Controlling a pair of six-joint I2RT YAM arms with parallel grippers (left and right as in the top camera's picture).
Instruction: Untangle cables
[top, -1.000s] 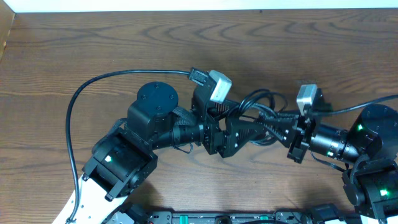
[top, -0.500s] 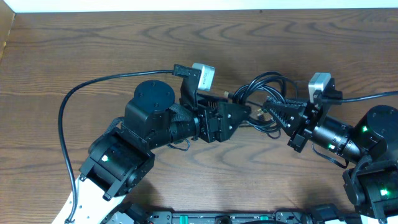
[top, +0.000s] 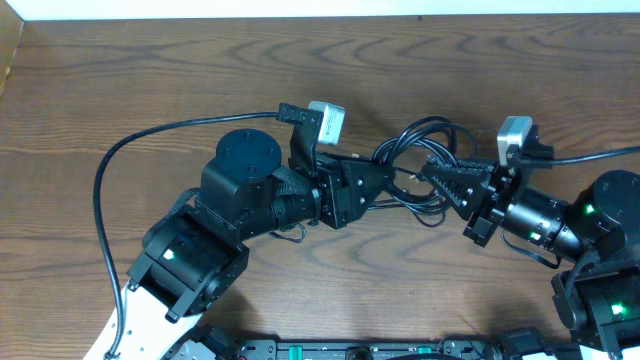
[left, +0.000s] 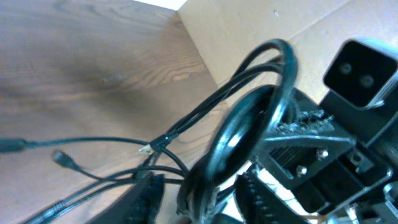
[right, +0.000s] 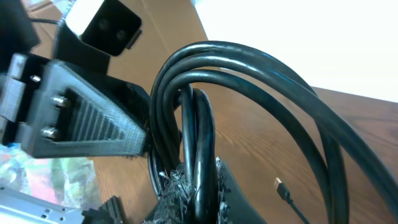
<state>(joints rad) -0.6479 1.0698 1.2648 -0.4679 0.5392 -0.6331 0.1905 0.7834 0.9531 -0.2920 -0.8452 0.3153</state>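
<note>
The cables form a black looped clump hanging between my two grippers above the wooden table. My right gripper is shut on several strands; in the right wrist view the cables arch up from the frayed pads of the right gripper. My left gripper reaches in from the left. In the left wrist view the cables run down between the left gripper's jaws, which stand apart with a gap on each side of the bundle. Thin strands trail to a small plug and a USB plug hanging above the table.
The left arm's thick black cable curves over the table at the left. The right arm's cable runs off to the right. A pale wall borders the far edge. The other arm's camera housing sits close behind the clump.
Both grippers drew apart. The left gripper's jaws have narrowed around the bundle over the last half second.
</note>
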